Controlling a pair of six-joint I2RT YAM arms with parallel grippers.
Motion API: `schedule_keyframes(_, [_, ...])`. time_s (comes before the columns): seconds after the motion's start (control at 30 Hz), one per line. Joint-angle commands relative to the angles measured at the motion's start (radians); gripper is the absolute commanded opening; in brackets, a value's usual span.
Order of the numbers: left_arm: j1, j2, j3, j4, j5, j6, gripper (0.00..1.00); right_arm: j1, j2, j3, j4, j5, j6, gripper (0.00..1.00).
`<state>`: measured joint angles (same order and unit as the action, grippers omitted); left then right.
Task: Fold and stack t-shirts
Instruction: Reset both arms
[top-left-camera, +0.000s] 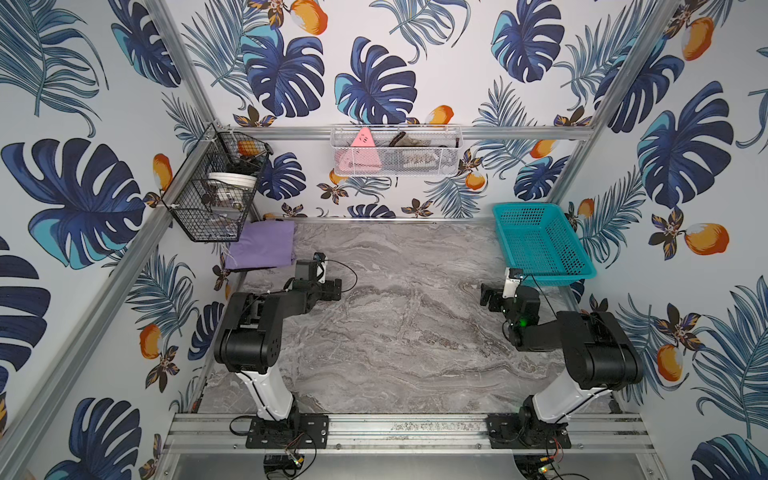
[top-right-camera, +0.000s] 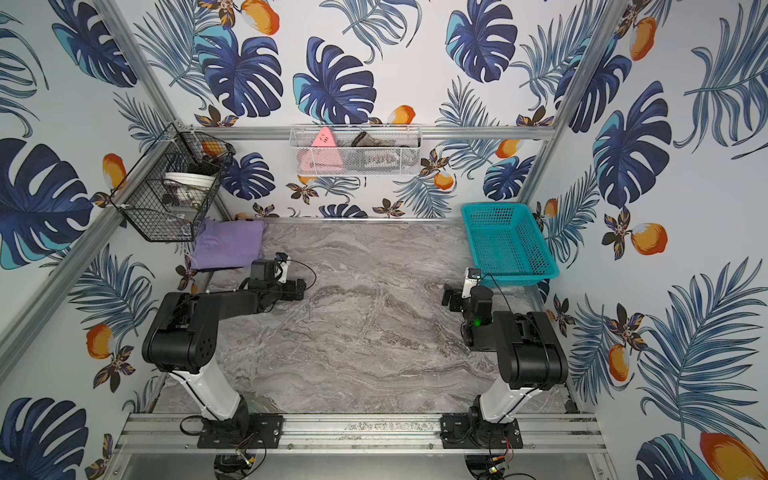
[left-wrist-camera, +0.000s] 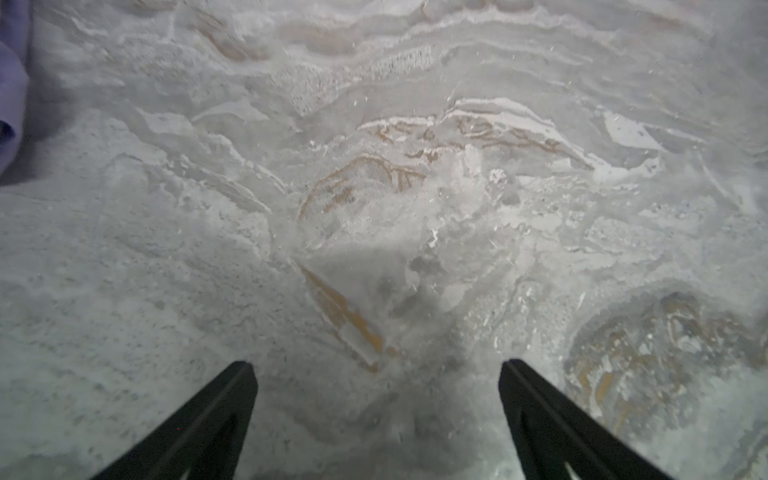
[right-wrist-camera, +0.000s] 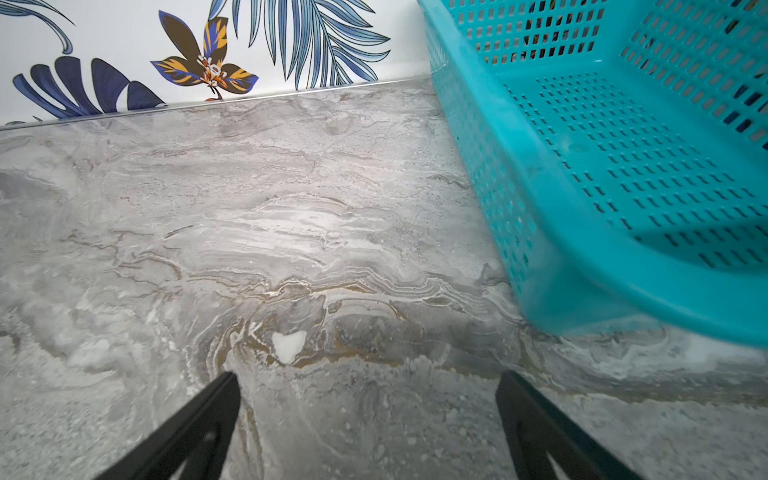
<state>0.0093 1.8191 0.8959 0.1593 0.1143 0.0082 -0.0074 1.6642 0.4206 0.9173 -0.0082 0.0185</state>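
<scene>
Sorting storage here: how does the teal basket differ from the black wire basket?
The teal basket is perforated plastic; the black wire basket is open grid. The teal basket sits on the table; the black wire basket hangs on the frame, holding clutter. Both are rectangular.

Arms: we see the left arm (top-left-camera: 249, 332) and right arm (top-left-camera: 598, 353), both glossy black housings over white lower links.
Fingers: our fingers (left-wrist-camera: 199, 428) are flat, black, tapering blades.
Cables: a thin black cable loop (top-left-camera: 356, 275) just behind the left fingers.
Base plates: the base plates (top-left-camera: 311, 428) are black and screwed down.
Lamp: a green lamp (top-left-camera: 523, 322) behind the right fingers.
</scene>
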Motion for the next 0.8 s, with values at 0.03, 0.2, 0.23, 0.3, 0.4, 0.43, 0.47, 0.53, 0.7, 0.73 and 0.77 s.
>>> schedule_keyframes(0.03, [0.080, 0.214, 0.221, -0.472, 0.307, 0.117, 0.99, -0.001, -0.009, -0.019, 0.019, -0.004, 0.015, 1.00])
schedule_keyframes(0.2, [0.150, 0.304, 0.327, -0.388, 0.465, 0.039, 0.99, -0.002, -0.014, -0.055, 0.082, -0.026, 0.011, 1.00])
schedule_keyframes(0.23, [0.145, 0.311, 0.344, -0.383, 0.451, 0.051, 0.99, -0.003, -0.012, -0.058, 0.093, -0.028, 0.010, 1.00])
schedule_keyframes(0.3, [0.129, 0.318, 0.359, -0.385, 0.395, 0.066, 0.99, -0.003, -0.011, -0.060, 0.097, -0.027, 0.008, 1.00])
schedule_keyframes(0.4, [0.112, 0.295, 0.367, -0.380, 0.368, 0.065, 0.99, -0.003, -0.009, -0.059, 0.098, -0.013, 0.008, 1.00])
schedule_keyframes(0.43, [0.097, 0.279, 0.375, -0.382, 0.322, 0.066, 0.99, -0.003, -0.008, -0.054, 0.094, -0.010, 0.014, 1.00])
schedule_keyframes(0.47, [0.081, 0.266, 0.385, -0.388, 0.284, 0.067, 0.99, -0.003, -0.006, -0.049, 0.083, 0.005, 0.023, 1.00])
schedule_keyframes(0.53, [0.055, 0.235, 0.385, -0.367, 0.255, 0.059, 0.99, -0.003, -0.003, -0.032, 0.059, 0.033, 0.032, 1.00])
schedule_keyframes(0.7, [0.026, 0.154, 0.382, -0.312, 0.195, 0.049, 0.99, -0.003, 0.003, 0.004, -0.004, 0.016, 0.023, 1.00])
schedule_keyframes(0.73, [0.027, 0.132, 0.379, -0.297, 0.187, 0.043, 0.99, -0.003, 0.002, 0.007, -0.011, 0.017, 0.022, 1.00])
schedule_keyframes(0.77, [0.026, 0.112, 0.373, -0.291, 0.189, 0.042, 0.99, -0.003, 0.003, 0.007, -0.011, 0.016, 0.022, 1.00])
